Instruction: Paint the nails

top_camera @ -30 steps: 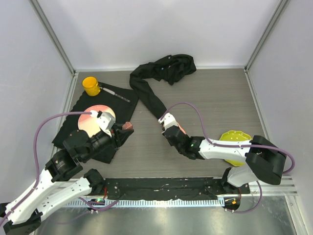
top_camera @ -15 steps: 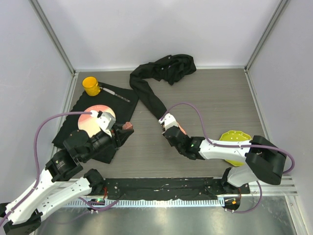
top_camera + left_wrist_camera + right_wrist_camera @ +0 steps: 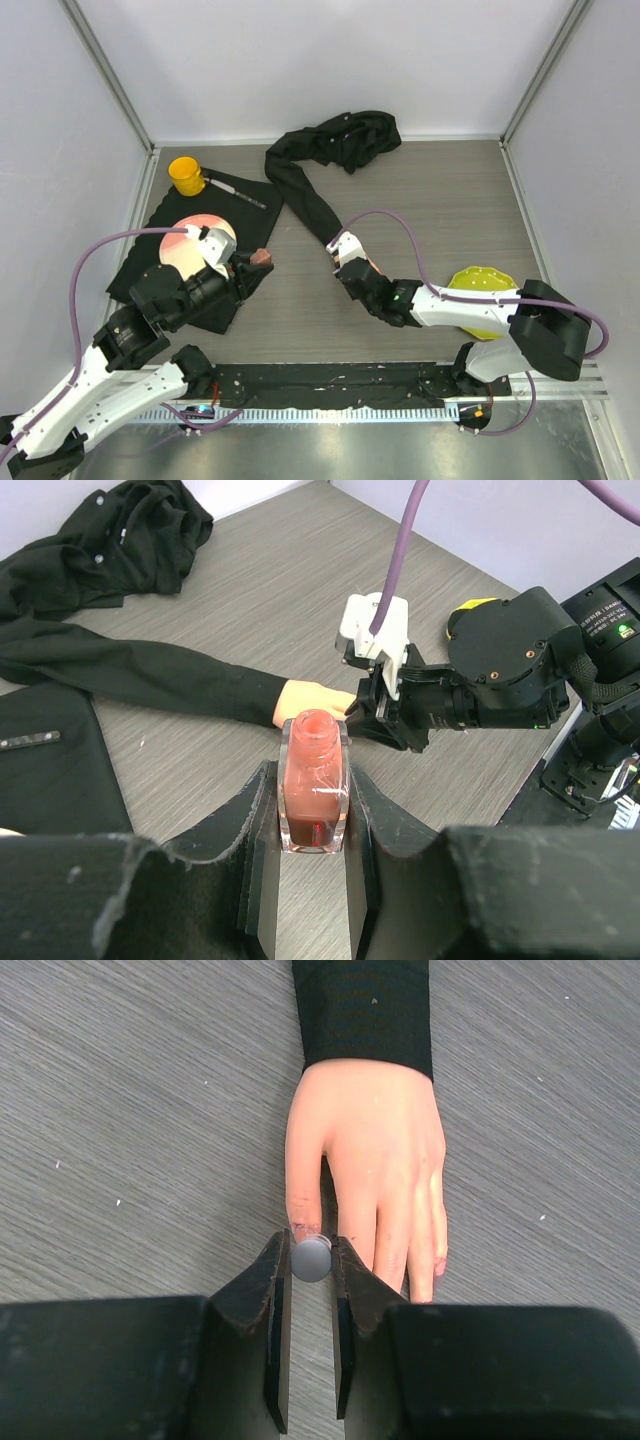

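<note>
Gripping a clear square glass bottle of red polish (image 3: pixel 313 775), uncapped, in the clamped left tool (image 3: pixel 312 820). Pinching a small grey round-topped brush handle (image 3: pixel 311 1259) in the nearly closed right tool (image 3: pixel 309 1248), right at the thumb tip (image 3: pixel 303 1222) of the pale peach mannequin hand (image 3: pixel 375 1140) — flat on the grey wood-grain table (image 3: pixel 120 1110). Looks mid-task: faint red on some nails (image 3: pixel 438 1258) — others apparently unpainted.

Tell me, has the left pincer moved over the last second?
No. The left pincer, shut on the polish bottle, sits at the same spot beside the pink plate in the top view.
</note>
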You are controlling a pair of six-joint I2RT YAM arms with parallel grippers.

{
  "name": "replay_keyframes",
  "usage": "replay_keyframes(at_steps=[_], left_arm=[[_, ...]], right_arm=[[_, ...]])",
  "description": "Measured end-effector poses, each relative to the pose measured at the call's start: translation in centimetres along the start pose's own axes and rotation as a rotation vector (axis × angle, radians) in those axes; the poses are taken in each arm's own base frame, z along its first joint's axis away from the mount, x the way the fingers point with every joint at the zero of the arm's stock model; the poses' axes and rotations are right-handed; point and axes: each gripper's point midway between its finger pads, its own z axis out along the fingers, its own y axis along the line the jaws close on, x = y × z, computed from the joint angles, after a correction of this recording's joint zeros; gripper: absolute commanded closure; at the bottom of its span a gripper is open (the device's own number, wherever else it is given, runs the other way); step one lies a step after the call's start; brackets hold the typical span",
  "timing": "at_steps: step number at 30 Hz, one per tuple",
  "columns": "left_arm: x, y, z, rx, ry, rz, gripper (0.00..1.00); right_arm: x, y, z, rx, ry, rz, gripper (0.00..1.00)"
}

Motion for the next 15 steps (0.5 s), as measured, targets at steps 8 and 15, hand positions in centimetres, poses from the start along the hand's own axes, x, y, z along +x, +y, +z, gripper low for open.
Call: replay_keyframes(at_steps=[8,15], left_arm=[[0.0,-0.04,0.0,0.002,0.0,0.0,1.0],[0.02,-0.09,0.01,0.005,0.001,0.0,1.0]], right_arm=[[0.1,0.01,-0.02,-0.001,0.004,-0.001,0.99],[0.45,0.29,0.15,-0.01,0.015,0.002,0.99]])
